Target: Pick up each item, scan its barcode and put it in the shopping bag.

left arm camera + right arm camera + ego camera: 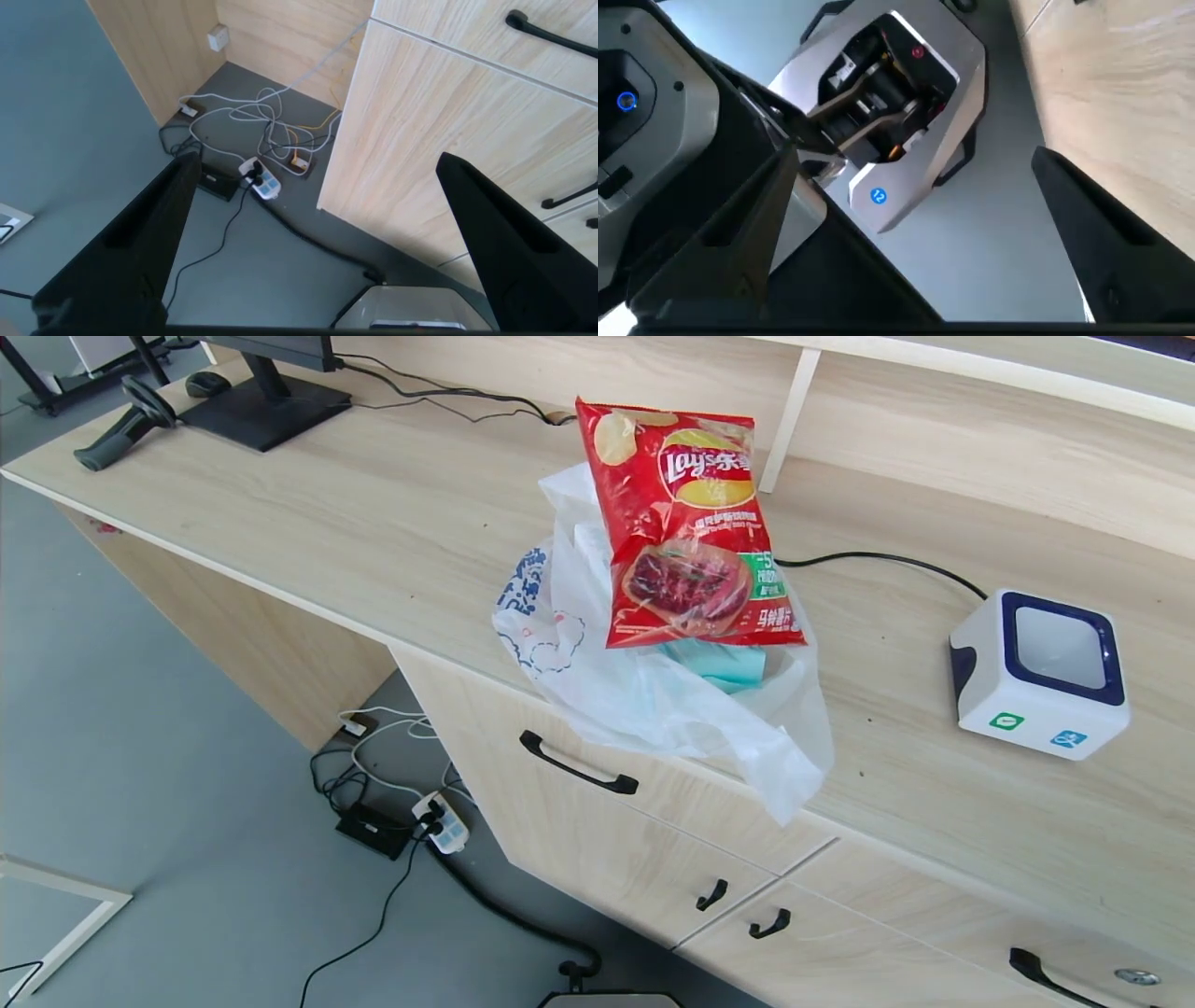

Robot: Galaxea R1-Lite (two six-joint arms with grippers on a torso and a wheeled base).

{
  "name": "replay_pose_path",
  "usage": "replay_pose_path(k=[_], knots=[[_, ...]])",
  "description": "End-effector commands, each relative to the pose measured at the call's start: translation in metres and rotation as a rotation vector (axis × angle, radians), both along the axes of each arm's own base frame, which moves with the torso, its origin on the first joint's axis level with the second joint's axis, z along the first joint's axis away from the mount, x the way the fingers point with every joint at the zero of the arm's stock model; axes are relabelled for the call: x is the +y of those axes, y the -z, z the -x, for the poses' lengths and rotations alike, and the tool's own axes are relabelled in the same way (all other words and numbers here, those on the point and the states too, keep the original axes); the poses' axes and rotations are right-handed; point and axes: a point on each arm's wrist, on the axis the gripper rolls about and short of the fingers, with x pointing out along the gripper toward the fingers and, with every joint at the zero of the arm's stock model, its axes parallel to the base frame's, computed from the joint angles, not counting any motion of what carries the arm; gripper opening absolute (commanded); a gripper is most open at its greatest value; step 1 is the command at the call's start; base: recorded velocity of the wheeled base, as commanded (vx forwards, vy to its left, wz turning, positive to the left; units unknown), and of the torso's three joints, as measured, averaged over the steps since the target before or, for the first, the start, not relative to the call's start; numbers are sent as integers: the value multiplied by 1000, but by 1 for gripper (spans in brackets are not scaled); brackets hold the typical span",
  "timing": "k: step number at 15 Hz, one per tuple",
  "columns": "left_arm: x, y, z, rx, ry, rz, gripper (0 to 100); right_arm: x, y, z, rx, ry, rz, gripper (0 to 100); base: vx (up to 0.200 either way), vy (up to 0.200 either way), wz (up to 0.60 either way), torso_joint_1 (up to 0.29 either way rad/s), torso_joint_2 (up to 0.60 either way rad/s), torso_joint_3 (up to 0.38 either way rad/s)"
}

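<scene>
In the head view the red chips bag (pixel 691 523) lies on the white shopping bag (pixel 635 709) at the near edge of the counter (pixel 373 523). The scanner (pixel 1041 672) is well apart on the right. The left wrist view gives the left gripper (pixel 318 161) spread wide and empty, over a power strip (pixel 262 184) on the floor. The right gripper (pixel 915 159) is spread and empty too.

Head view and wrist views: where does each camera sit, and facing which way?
Head view: on the head, forward and down at the counter, the chips bag on the shopping bag, the scanner to their right.
Left wrist view: on the left wrist, facing the floor's power strip and drawer fronts, past the open left gripper.
Right wrist view: on the right wrist, down at the floor beside a wooden panel, past the open right gripper.
Shared: head and left wrist both show the power strip.
</scene>
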Motion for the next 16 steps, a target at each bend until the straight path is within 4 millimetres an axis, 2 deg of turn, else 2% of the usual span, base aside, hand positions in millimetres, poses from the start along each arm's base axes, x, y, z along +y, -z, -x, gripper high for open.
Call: replay_pose_path(k=[1,4,7,9,13,16], knots=[[0,0,0,1,0,0,100,-7,-2,8,-8,-25,-12,100,0,0,0,0,0,0],[0,0,0,0,0,-1,100,-28,6,26,42,-93,63,100,0,0,0,0,0,0],[0,0,0,0,0,0,100,-25,9,23,84,-62,109,100,0,0,0,0,0,0],[0,0,0,0,0,-1,100,-30,8,18,85,65,97,100,0,0,0,0,0,0],[0,0,0,0,-1,1,100,-52,2,16,-35,495,17,100,0,0,0,0,0,0],[0,0,0,1,0,0,100,-59,-1,20,-111,645,-25,100,0,0,0,0,0,0]])
